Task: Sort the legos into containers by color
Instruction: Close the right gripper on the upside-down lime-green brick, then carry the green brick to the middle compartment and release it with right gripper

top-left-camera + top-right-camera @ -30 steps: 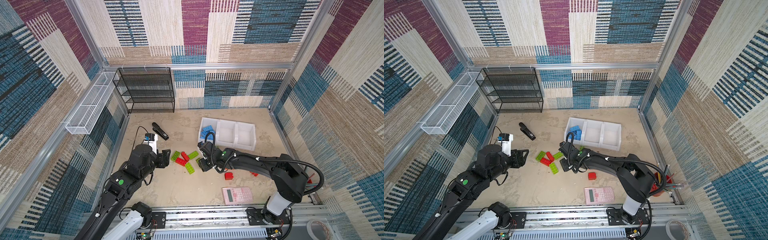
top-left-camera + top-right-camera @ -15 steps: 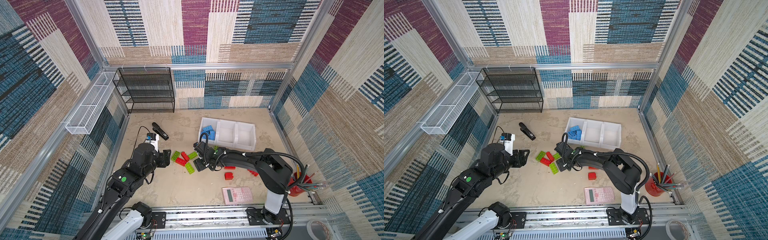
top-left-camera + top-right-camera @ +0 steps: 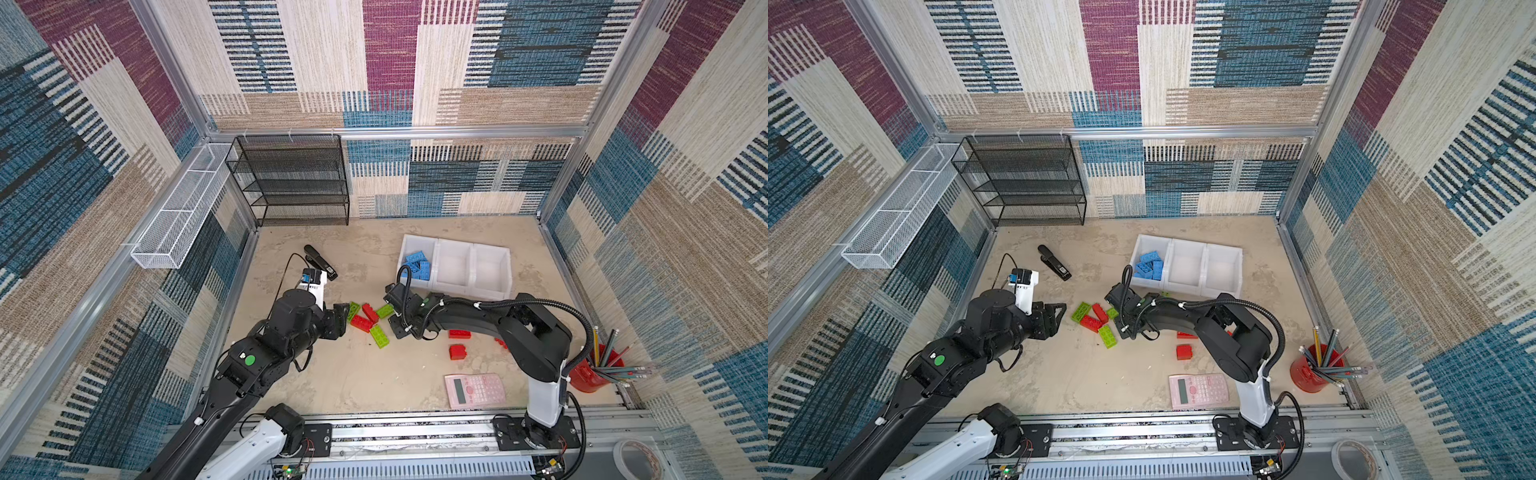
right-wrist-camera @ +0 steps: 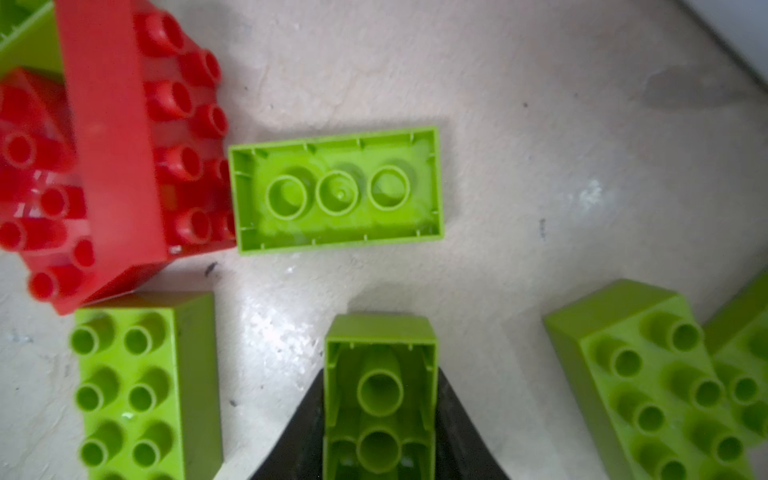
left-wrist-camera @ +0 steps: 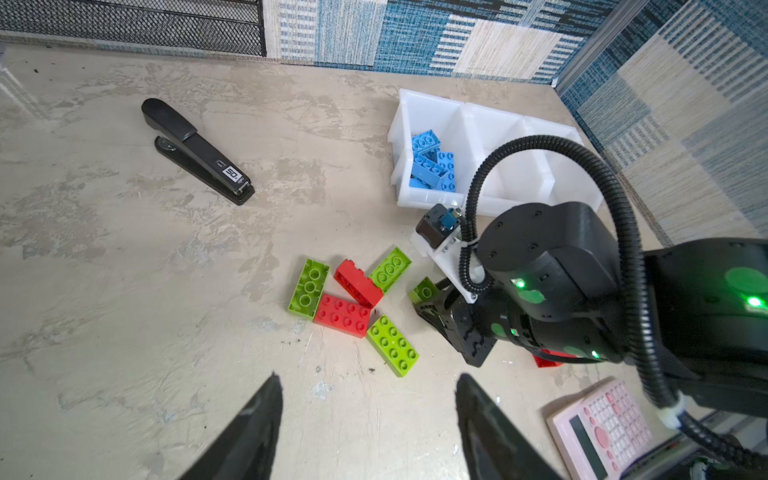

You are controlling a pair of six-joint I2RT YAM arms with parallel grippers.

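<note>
Wrist view shows right claw (image 4: pixel 380 374) clenched on a small green brick (image 4: pixel 380 415), hidden under the arm near the centre in both top views; left claw (image 5: pixel 368 399) stands released.

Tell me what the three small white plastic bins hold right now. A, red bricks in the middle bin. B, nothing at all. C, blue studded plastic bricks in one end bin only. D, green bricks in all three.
C: in both top views the blue studded plastic bricks lie in the leftmost of the small white plastic bins, and the other two show no bricks.
</note>
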